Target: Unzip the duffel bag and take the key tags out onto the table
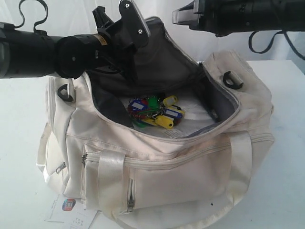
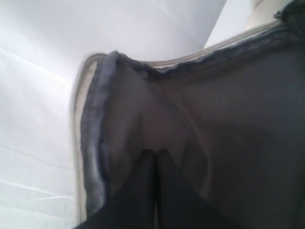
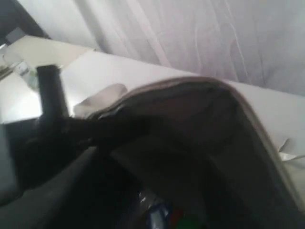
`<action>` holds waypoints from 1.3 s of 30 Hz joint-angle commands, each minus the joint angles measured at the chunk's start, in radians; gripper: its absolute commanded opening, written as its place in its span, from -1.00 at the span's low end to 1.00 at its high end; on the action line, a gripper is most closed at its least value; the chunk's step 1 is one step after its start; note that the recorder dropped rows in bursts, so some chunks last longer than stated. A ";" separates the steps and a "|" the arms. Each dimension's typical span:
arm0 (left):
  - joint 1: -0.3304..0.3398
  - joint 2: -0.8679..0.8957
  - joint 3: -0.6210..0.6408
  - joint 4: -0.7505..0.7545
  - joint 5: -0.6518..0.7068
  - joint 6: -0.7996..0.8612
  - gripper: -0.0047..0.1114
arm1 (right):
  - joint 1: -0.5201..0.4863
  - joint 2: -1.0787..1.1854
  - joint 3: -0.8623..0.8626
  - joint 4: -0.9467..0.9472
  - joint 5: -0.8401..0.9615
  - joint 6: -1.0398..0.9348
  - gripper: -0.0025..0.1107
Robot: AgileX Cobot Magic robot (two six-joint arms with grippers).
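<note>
The first part is done. The bag (image 1: 190, 171) sits on the bench (image 1: 19, 157) with its main zip (image 1: 233, 102) open. The big top flap (image 1: 167, 57) stands up at the back, in the upper middle of the exterior view, so the dark grey lining (image 2: 228, 119) shows.

Your left hand (image 2: 155, 157) reaches in from the upper left of that frame and is closed on nothing, its fingers against the inside of this flap. In the left wrist view its two fingers (image 2: 143, 176) are pressed together, with the lining smooth behind them. I judge that they only push the flap back.

The key tags (image 1: 155, 113) lie inside the bag, on its floor, in the centre of the frame. They are a bunch of blue, yellow, green and red pieces on rings. None of them is on the bench, so the second part is not yet begun.

Your right hand (image 1: 183, 16) hangs in the upper right of the frame, above the far side of the bag. It is well apart from the tags and touches nothing that I can see. It is partly open, but whether it is moving I cannot tell, because only one side of it shows and its wrist view is dark and blurred.

What is left, in my judgement, is this: lower the right hand through the opening, take the bunch, lift it over the rim, and put it on bare bench. The white paper label (image 1: 71, 210) at the lower left is not your target.
</note>
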 commanded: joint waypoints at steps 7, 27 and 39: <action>0.012 0.038 -0.123 -0.005 -0.048 0.005 -0.92 | 0.068 0.035 -0.003 -0.226 0.084 0.097 -0.28; 0.012 -0.146 -0.131 -0.030 0.426 0.021 -0.92 | 0.193 0.333 -0.200 -0.239 -0.121 0.165 -0.51; 0.079 -0.172 -0.087 0.125 0.818 -0.067 -0.92 | 0.170 0.307 -0.271 -0.237 -0.424 0.233 -0.51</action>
